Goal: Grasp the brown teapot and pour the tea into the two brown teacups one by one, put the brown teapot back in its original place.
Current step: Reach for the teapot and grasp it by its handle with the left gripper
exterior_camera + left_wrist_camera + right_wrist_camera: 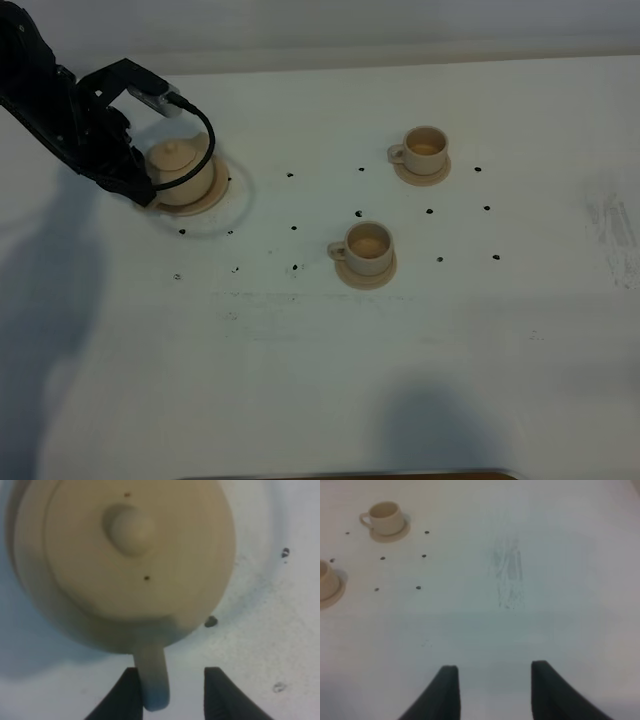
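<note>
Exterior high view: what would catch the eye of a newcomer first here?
The black left arm at the upper left, bent over the brown teapot on its wide saucer. Its fingers stand either side of the teapot's handle, not closed. Right of it, two brown teacups sit apart.

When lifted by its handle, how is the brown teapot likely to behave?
Probably rigid and fragile: the brown teapot looks ceramic. Its thin loop handle sits to one side, so the body may tilt. The knobbed lid might slip off.
</note>
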You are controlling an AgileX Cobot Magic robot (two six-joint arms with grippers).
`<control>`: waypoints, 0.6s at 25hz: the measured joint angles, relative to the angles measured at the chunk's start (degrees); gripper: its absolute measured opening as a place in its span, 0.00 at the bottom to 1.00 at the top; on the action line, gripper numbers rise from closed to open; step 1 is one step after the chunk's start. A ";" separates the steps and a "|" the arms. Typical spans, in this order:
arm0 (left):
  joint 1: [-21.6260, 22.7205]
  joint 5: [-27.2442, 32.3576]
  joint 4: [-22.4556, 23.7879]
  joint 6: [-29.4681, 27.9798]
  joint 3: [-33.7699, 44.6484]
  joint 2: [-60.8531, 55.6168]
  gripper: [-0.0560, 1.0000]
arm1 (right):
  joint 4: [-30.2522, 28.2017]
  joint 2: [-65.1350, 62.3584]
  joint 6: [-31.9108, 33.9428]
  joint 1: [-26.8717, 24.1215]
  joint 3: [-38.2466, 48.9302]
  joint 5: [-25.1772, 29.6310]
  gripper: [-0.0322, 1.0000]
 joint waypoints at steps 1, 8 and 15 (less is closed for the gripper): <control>-0.06 0.35 0.00 -0.51 0.00 0.00 0.32 | 0.00 0.00 0.00 0.00 0.00 0.00 0.37; -0.36 2.90 -0.13 -4.56 0.00 0.00 0.32 | 0.00 0.00 0.00 0.00 0.00 0.00 0.37; -0.85 4.13 1.61 -5.30 0.00 -0.20 0.32 | 0.00 0.00 0.00 0.00 0.00 0.00 0.37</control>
